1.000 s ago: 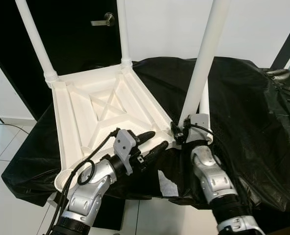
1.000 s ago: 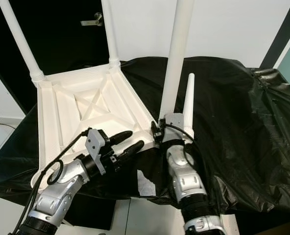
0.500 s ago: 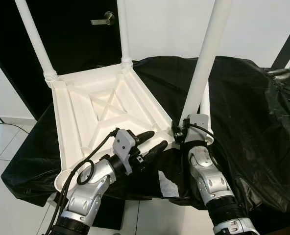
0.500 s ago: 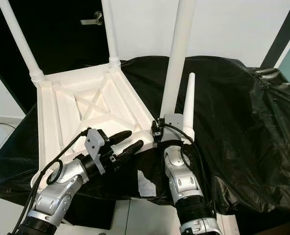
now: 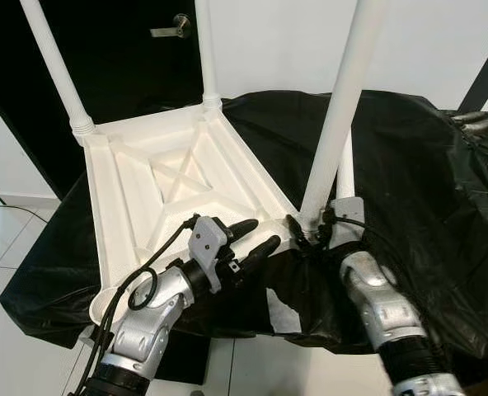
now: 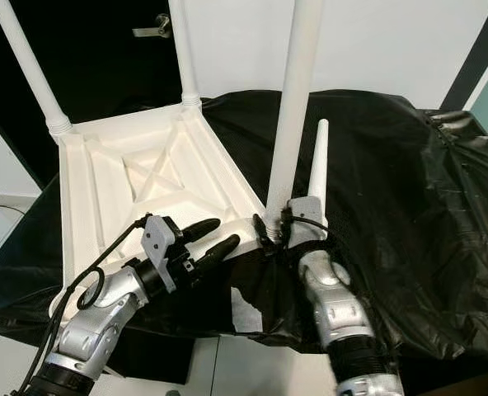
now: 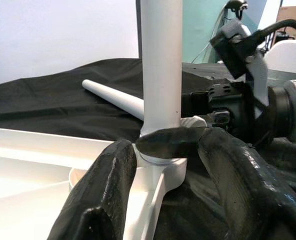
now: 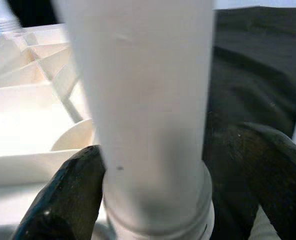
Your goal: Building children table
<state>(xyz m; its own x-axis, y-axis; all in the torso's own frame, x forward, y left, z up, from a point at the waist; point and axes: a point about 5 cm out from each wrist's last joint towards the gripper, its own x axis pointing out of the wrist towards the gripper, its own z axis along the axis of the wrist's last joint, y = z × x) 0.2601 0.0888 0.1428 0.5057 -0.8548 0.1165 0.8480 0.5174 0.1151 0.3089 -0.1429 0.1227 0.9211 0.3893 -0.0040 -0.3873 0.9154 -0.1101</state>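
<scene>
The right gripper point(image 8: 153, 200) clasped the base of a white plastic table leg point(image 5: 336, 124), one black finger point(image 8: 63, 195) on either side, at the corner socket of the upturned white plastic tabletop point(image 5: 157, 190). The left gripper point(image 5: 251, 239) hovered just beside that corner, fingers spread. A loose white leg point(image 6: 316, 165) lay beyond on black plastic sheeting point(image 5: 425, 165).

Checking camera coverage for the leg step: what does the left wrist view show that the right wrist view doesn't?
Left wrist alone: the tapered far end of the loose white plastic leg lying on the black plastic sheet, plus the right gripper and its wrist at the upright leg's base.

Right wrist alone: a close look at the collar at the upright leg's base, and the ribbed underside of the upturned white plastic tabletop.

Both: the upright white leg at the tabletop's corner, framed by that view's own black fingers.
</scene>
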